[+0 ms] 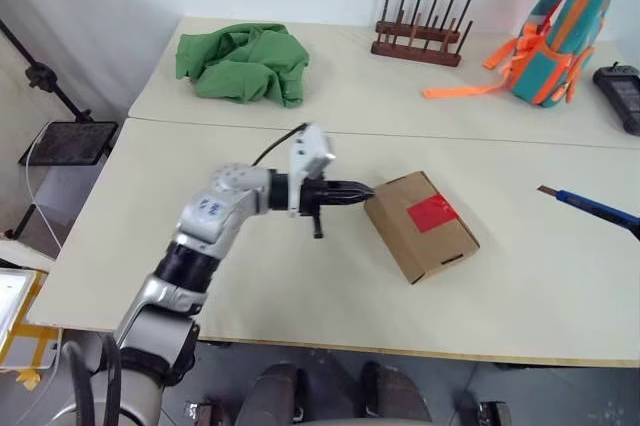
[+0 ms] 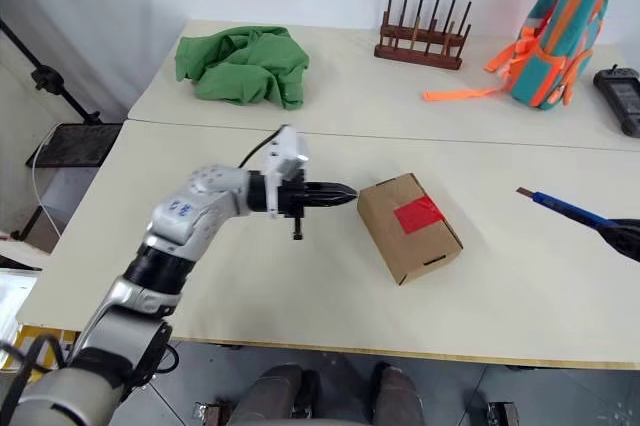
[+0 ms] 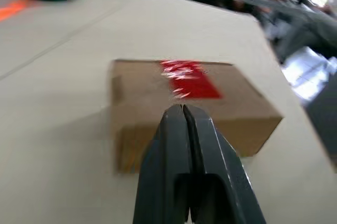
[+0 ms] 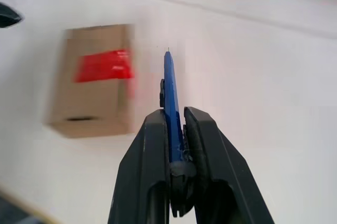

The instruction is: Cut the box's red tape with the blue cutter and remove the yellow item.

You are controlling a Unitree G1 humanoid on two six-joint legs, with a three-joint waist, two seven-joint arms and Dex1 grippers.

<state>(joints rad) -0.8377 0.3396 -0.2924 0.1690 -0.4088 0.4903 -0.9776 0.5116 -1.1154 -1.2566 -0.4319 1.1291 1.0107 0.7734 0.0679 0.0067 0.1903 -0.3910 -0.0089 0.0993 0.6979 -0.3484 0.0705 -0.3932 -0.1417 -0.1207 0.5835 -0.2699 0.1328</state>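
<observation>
**A:** Box (image 1: 421,225) first: where is it in the head views?

**B:** On the near table (image 1: 120,276), lying at a slant and closed, with the red tape (image 1: 432,213) across its top seam. The left gripper (image 1: 362,189) reaches in level from the left, its fingertips pressed together and close to the box's left corner. I judge it's there to brace the carton so it won't slide under the blade.

**A:** And the cutter?

**B:** The blue cutter (image 1: 596,208) enters from the right edge, well apart from the box, blade end pointing toward it. In the right eye view the right gripper (image 2: 622,237) shows as a dark shape at its far end.

**A:** What does the left wrist view add?

**B:** The two fingers (image 3: 174,155) are shut with nothing between them, their tips just short of the box, tape facing up beyond. That suits pushing or pinning rather than grasping.

**A:** And the right wrist view?

**B:** The fingers there are clamped on the cutter's handle, blade edge-on and pointing out past the box, which lies off to one side. The grip looks firm enough for a slicing stroke, but it isn't aligned with the tape yet. The yellow item is presumably inside; the flaps hide it.

**A:** Background?

**B:** A green cloth (image 1: 243,63), a wooden rack (image 1: 420,36) and a teal backpack (image 1: 565,31) on the far table.
</observation>
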